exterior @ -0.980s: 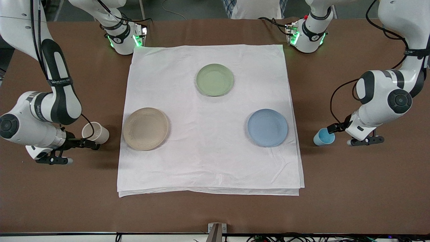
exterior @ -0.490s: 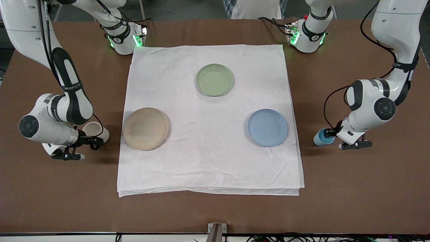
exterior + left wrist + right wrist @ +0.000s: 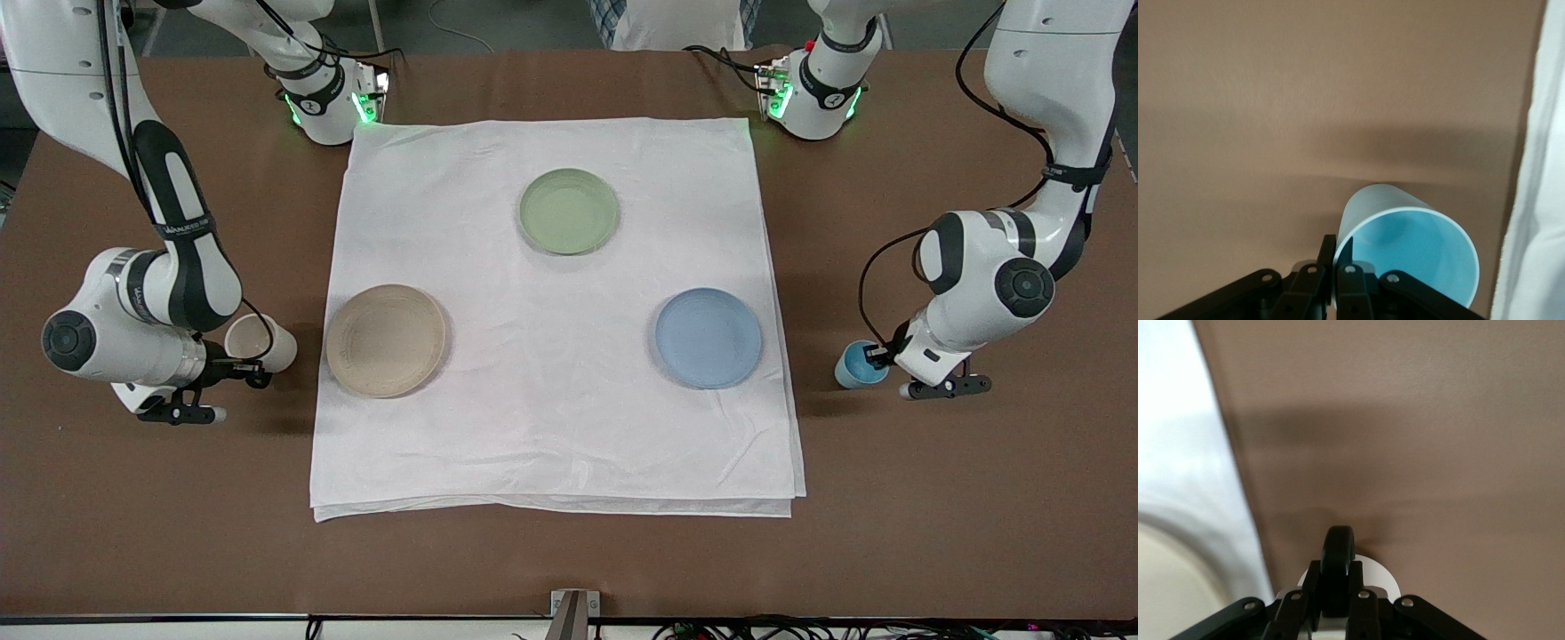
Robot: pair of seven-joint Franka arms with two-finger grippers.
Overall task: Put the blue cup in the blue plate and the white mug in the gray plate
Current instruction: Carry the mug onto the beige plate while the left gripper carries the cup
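Left gripper (image 3: 878,356) pinches the rim of the blue cup (image 3: 859,365), which tilts over bare table beside the cloth (image 3: 551,311), near the blue plate (image 3: 709,337). Right gripper (image 3: 253,372) is clamped on the white mug (image 3: 259,342) by its black handle (image 3: 1337,561), next to the gray plate (image 3: 386,340). Both look light, stiff and smooth; these holds seem sound.

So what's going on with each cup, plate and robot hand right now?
blue cup: tipped, off the cloth, rim pinched by the left gripper.
white mug: tilted, beside the gray plate, handle clamped by the right gripper.
blue plate: empty, on the white cloth.
gray plate: empty, on the cloth.
green plate: empty, on the cloth.
white cloth: spread flat.
left gripper: shut on the cup's wall.
right gripper: shut on the mug's handle.
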